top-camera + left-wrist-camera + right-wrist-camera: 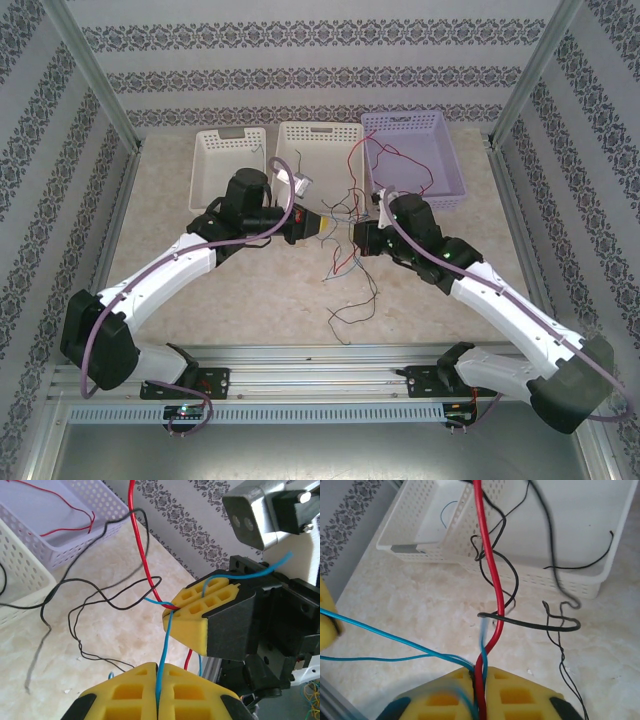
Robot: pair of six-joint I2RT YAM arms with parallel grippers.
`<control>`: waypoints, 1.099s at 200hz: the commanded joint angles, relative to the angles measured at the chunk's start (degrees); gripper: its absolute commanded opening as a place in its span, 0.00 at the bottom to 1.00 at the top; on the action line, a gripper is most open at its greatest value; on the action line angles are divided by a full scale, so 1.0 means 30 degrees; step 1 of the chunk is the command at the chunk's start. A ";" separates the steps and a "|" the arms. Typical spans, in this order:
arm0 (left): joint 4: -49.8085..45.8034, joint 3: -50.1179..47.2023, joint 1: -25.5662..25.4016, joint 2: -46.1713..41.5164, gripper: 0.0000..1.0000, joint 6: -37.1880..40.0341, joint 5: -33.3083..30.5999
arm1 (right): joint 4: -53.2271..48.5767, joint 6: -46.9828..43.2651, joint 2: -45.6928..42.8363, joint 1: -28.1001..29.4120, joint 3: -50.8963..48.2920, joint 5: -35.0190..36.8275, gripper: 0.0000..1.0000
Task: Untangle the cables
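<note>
Marbled table bears thin squiggly cables, pinched by left end effector and right end effector.

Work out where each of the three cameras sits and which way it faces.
Top external: above and behind the bases, looking down at the table; left arm and right arm show.
Left wrist: on the left arm, looking past the left gripper at the right gripper.
Right wrist: looking past its own fingers at a white basket.
Both wrist views share the blue cable and red cable.
</note>
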 commanded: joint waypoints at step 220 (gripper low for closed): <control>-0.3895 0.9503 0.2820 -0.5177 0.00 0.4997 -1.1926 | 0.1088 0.1365 -0.1228 -0.1237 -0.7275 0.0875 0.55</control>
